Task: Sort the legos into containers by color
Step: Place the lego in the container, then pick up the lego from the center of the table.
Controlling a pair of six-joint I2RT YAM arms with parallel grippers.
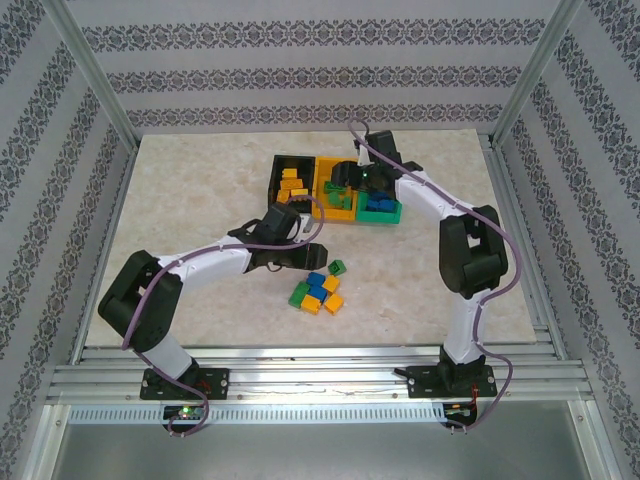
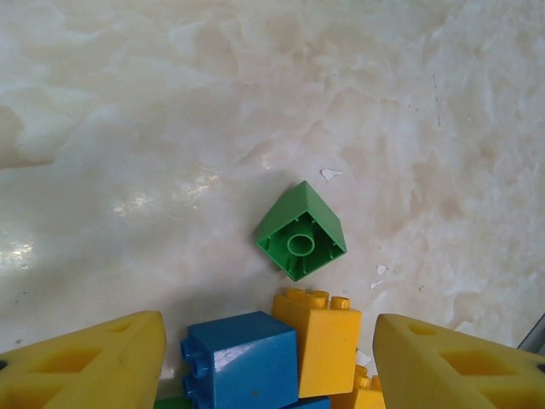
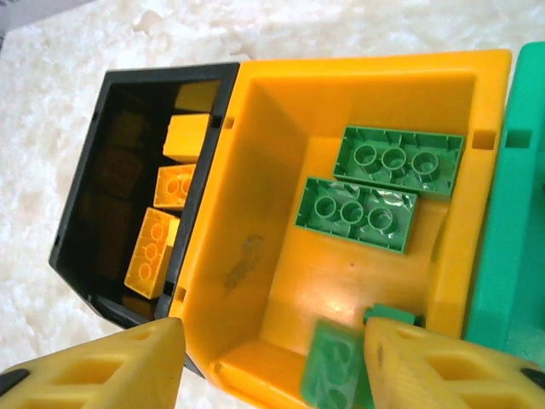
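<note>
The containers stand in a row at the table's middle back: black bin (image 1: 290,180), yellow-orange bin (image 1: 335,208), green bin (image 1: 381,211). My right gripper (image 3: 272,366) hangs open over the yellow-orange bin (image 3: 358,68). A blurred green brick (image 3: 334,366) sits just inside its right finger, and the left finger stands well clear of it. Two long green bricks (image 3: 398,160) lie in that bin. Yellow bricks (image 3: 153,247) lie in the black bin. My left gripper (image 2: 268,366) is open above loose legos: a blue brick (image 2: 243,358), a yellow one (image 2: 319,336) and a green one (image 2: 301,231) beyond.
The loose pile (image 1: 318,292) lies on the marble tabletop in front of the bins, between the two arms. The green bin's wall (image 3: 511,213) borders the yellow-orange bin on the right. Metal frame posts and patterned walls ring the table.
</note>
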